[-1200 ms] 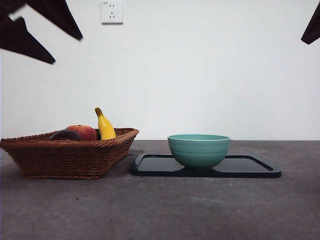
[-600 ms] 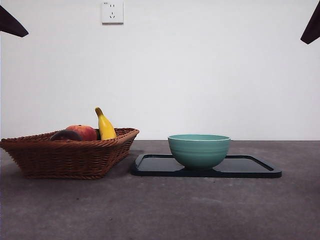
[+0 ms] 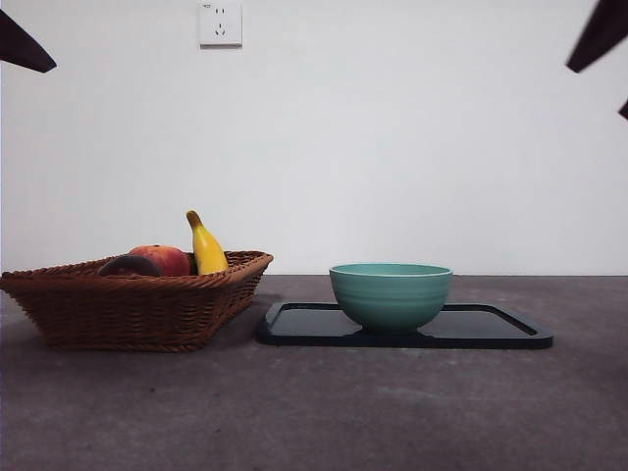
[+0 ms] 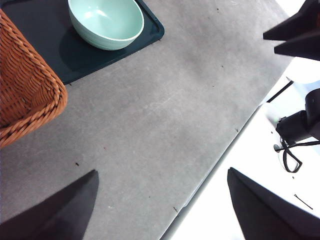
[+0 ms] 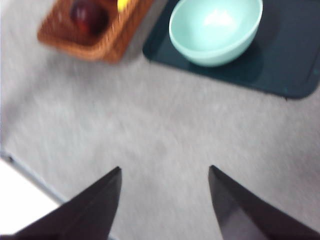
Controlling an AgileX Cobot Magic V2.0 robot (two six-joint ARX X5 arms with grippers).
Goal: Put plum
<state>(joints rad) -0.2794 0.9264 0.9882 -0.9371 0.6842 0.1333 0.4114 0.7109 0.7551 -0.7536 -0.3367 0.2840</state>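
Two grippers hung well above the table, both with jaws spread apart and nothing between them. The left gripper (image 4: 162, 205) looked down on bare grey table (image 4: 165, 115) close to its near edge, with the corner of the basket (image 4: 27, 95) and the bowl (image 4: 106, 21) off to one side; in the front view it showed only as a black tip at the top left corner (image 3: 22, 47). The right gripper (image 5: 165, 200) was high over the table in front of the tray, its wrist picture blurred; from the front it appeared as a dark tip at the top right corner (image 3: 597, 34), and the left wrist view also caught it at the picture's edge (image 4: 295, 32).

The plum (image 3: 128, 266) lay in the woven brown basket (image 3: 137, 304) at the left side of the table, dark and round, just in front of the red-orange fruit (image 3: 165, 259) and touching or nearly touching it. The right wrist view showed it as a dark maroon ball (image 5: 87, 14) inside the basket (image 5: 95, 42). A yellow banana (image 3: 205, 247) stood tilted to the right of the two fruits, its stem up.

To the right of the basket, just beside it, a black tray (image 3: 491, 329) lay flat on the table, with a pale green bowl (image 3: 390, 294) standing upright near its middle. The bowl (image 5: 215, 30) looked empty from above. A white wall socket (image 3: 220, 23) sat high on the wall behind.
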